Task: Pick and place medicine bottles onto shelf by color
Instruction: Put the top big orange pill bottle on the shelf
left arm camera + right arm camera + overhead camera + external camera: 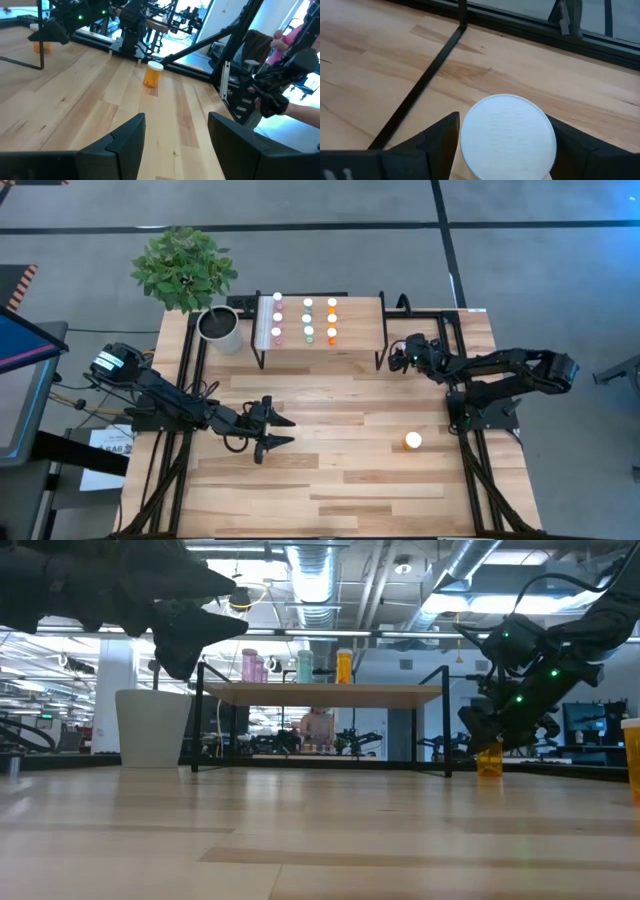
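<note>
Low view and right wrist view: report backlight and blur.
Low view: bright ceiling lights behind leave the left gripper a dark silhouette; shelf stays readable. Right wrist view: the white cap between the right gripper fingers looks soft, slightly washed out.

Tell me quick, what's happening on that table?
Right gripper open around a large orange bottle beside the shelf. Left gripper open, idle mid-table. Second orange bottle waiting. Nothing blocking.

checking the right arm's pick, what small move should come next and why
Probably close the right fingers. The right hand sits with a finger on each side of a white-capped orange bottle that stands on the table beside the shelf leg, and the orange column on the shelf top has bottles already. The left hand waits open.
</note>
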You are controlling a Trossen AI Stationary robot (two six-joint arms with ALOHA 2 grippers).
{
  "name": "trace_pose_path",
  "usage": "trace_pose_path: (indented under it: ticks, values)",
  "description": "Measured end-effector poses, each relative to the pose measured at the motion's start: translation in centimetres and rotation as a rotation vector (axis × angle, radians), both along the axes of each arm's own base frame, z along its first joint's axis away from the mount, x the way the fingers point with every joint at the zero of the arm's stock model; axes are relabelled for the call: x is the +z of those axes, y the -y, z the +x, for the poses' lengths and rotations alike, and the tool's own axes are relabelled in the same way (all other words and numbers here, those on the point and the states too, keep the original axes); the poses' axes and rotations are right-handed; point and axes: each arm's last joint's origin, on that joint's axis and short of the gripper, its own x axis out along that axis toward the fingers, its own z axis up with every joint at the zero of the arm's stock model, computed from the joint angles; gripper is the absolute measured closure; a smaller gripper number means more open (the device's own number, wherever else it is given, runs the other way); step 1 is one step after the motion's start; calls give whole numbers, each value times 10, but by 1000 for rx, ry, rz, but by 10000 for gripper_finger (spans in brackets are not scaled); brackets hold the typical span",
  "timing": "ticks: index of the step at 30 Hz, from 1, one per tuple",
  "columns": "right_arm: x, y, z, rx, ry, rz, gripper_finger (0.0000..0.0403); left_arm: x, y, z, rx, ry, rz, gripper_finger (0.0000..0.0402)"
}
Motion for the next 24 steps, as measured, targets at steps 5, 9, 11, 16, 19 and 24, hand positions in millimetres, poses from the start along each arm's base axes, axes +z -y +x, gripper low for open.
trace_pose_path:
  ticks: [5, 9, 11, 16, 19, 24]
  values:
    - [0, -3, 2, 14, 5, 2, 129, -2, 0, 0, 3, -17, -12, 198]
    - [0, -4, 3, 24, 6, 2, 129, -2, 0, 0, 3, -16, -15, 198]
    - [0, -4, 3, 24, 6, 2, 131, -2, 0, 0, 3, -16, -16, 198]
    - [0, -4, 3, 23, 6, 2, 152, -2, 0, 0, 3, -16, -15, 198]
    - [0, -4, 3, 23, 7, 2, 171, -2, 0, 0, 3, -16, -15, 198]
    - [0, -4, 3, 22, 10, 3, 188, -2, 0, 0, 3, -16, -15, 198]
